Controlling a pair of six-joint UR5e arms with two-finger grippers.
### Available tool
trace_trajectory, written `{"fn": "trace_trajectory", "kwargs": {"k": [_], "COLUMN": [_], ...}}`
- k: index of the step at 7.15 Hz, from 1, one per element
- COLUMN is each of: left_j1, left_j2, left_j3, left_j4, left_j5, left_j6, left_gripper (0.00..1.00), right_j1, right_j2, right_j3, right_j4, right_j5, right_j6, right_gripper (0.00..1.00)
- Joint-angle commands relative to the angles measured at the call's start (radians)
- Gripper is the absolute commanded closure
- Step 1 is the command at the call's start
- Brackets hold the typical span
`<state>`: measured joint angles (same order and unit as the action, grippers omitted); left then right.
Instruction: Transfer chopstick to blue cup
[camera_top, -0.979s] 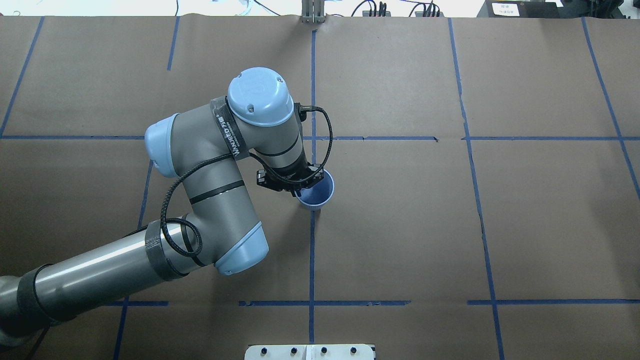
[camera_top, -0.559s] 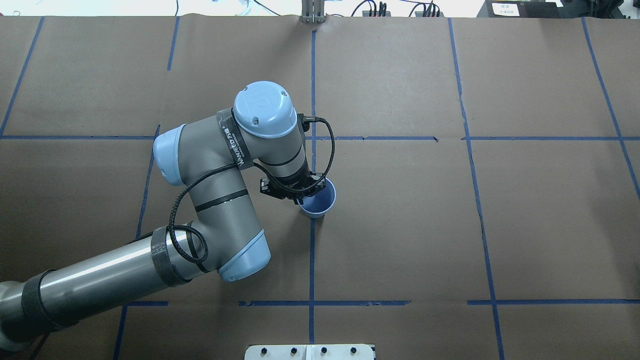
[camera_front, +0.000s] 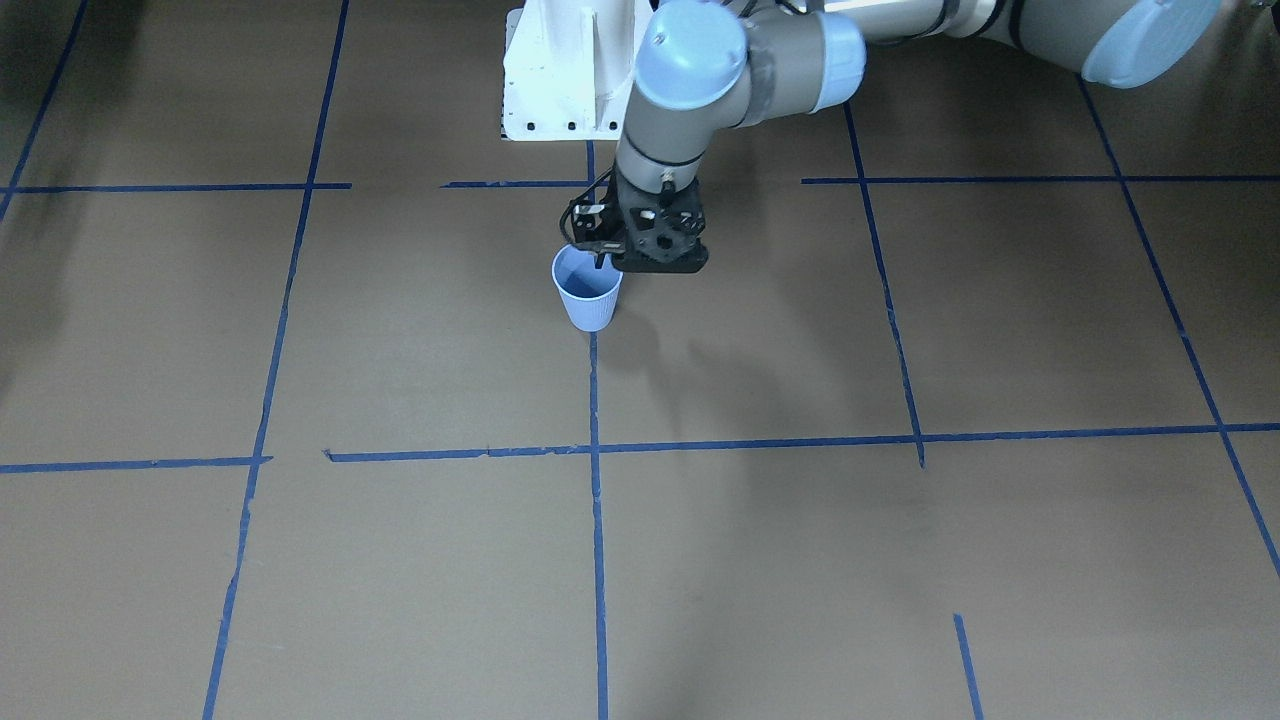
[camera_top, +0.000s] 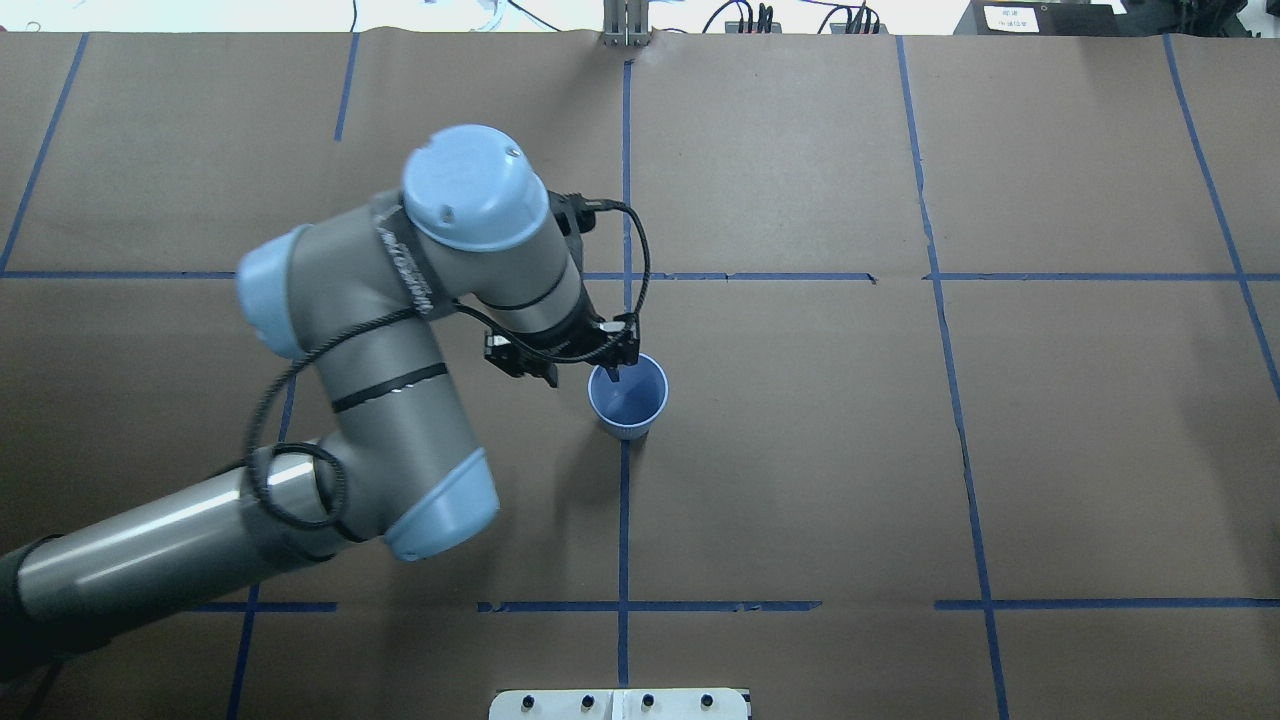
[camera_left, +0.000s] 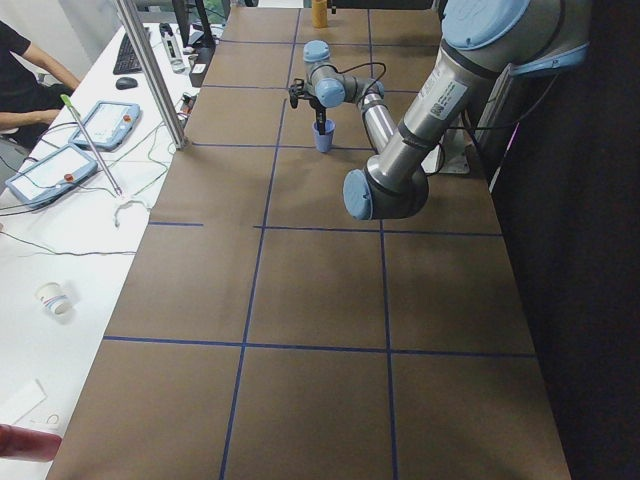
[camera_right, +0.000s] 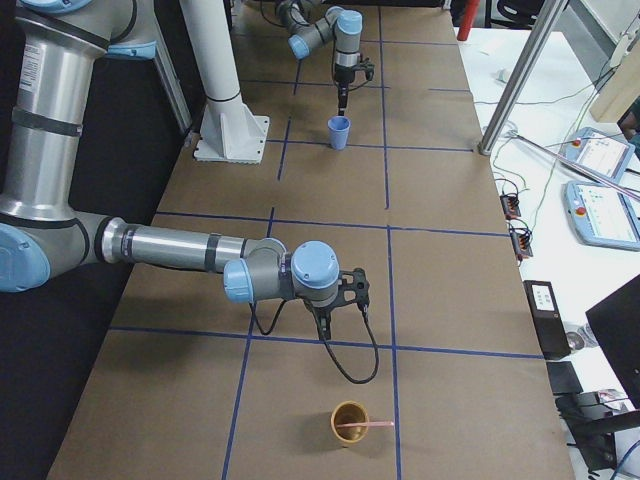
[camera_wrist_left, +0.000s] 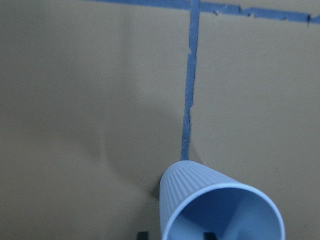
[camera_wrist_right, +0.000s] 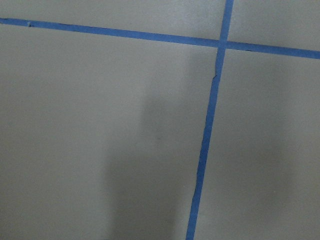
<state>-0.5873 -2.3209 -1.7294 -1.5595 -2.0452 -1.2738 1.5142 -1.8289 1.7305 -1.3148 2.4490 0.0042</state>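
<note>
Pink chopstick (camera_right: 378, 425), light, stiff, across brown cup (camera_right: 348, 438): pinch overhanging end. Left gripper (camera_top: 606, 374), jaws seemingly apart, straddles blue cup (camera_top: 655, 396) rim; right gripper (camera_right: 322, 328): state unclear.

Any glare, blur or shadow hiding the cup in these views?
Left wrist view: cup sharp, cropped at the bottom edge, soft shadow beside it. Overhead view: washed-out strip along the top, cup clear. Right wrist view: only a soft shadow on the table.

My table (camera_top: 800, 480) is papered brown and crossed by blue tape lines (camera_top: 622, 520). The blue cup (camera_top: 628, 398) stands upright on one line. Well apart from it, toward my right end, sits a tan cup (camera_right: 350, 422).
</note>
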Motion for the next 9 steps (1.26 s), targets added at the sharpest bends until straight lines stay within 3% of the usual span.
{"fn": "trace_trajectory", "kwargs": {"k": [1, 3, 5, 6, 7, 8, 9], "left_j1": [-0.077, -0.094, -0.094, -0.094, -0.094, -0.094, -0.094], "left_j2": [0.107, 0.110, 0.110, 0.110, 0.110, 0.112, 0.112], "left_j3": [-0.152, -0.154, -0.173, -0.174, -0.179, -0.180, -0.188], "left_j4": [0.004, 0.006, 0.025, 0.027, 0.027, 0.027, 0.029], "left_j5": [-0.003, -0.003, -0.003, -0.003, -0.003, -0.003, -0.003], "left_j6": [0.005, 0.002, -0.001, -0.002, -0.002, -0.004, -0.004], "left_gripper": [0.00, 0.00, 0.00, 0.00, 0.00, 0.00, 0.00], "right_j1": [0.070, 0.220, 0.323, 0.325, 0.325, 0.322, 0.313], "right_j2": [0.035, 0.143, 0.227, 0.218, 0.217, 0.229, 0.229], "right_j3": [-0.059, -0.225, -0.292, -0.330, -0.480, -0.574, -0.581], "right_j4": [0.000, 0.000, 0.003, 0.132, 0.425, 0.586, 0.591], "right_j5": [-0.079, -0.093, -0.148, -0.165, -0.204, -0.240, -0.252], "right_j6": [-0.089, -0.119, -0.011, 0.076, 0.182, 0.280, 0.289], "right_gripper": [0.01, 0.01, 0.02, 0.06, 0.06, 0.07, 0.07]}}
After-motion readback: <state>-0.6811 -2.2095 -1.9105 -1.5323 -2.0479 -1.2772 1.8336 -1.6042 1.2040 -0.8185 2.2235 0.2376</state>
